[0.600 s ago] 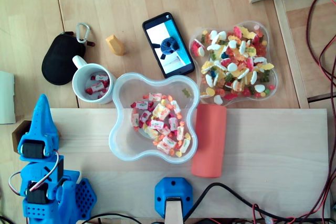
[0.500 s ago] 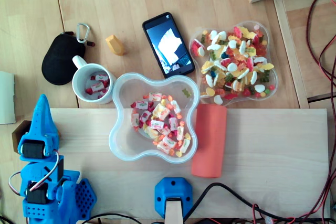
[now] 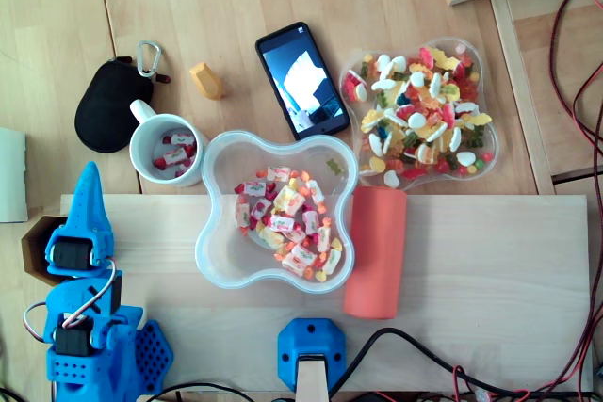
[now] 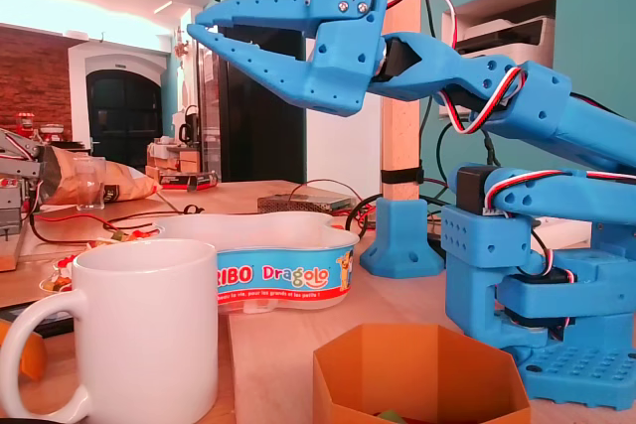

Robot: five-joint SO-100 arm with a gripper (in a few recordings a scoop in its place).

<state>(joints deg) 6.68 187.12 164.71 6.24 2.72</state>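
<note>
My blue gripper (image 3: 89, 174) is at the lower left of the overhead view and points up the picture, to the left of a white mug (image 3: 168, 148) with wrapped sweets in it. It hangs over the edge of an orange hexagonal box (image 3: 36, 244). In the fixed view the gripper (image 4: 197, 27) is raised high above the mug (image 4: 129, 335) and the box (image 4: 417, 374). Its jaws meet at the tip with nothing between them. A clear lobed tub (image 3: 219, 233) of wrapped sweets lies right of the mug, and its label faces the fixed view, where the tub (image 4: 283, 270) is seen side-on.
A second clear tub (image 3: 476, 152) of gummies, a phone (image 3: 301, 79), a black pouch (image 3: 108, 101) and a small yellow block (image 3: 206, 80) lie farther out. An orange-red cylinder (image 3: 375, 251) lies beside the near tub. A blue post base (image 3: 311, 350) stands at the front edge.
The gripper has swung slightly to the right in the overhead view and now overlaps less of the orange hexagonal box. Nothing else on the table moved.
</note>
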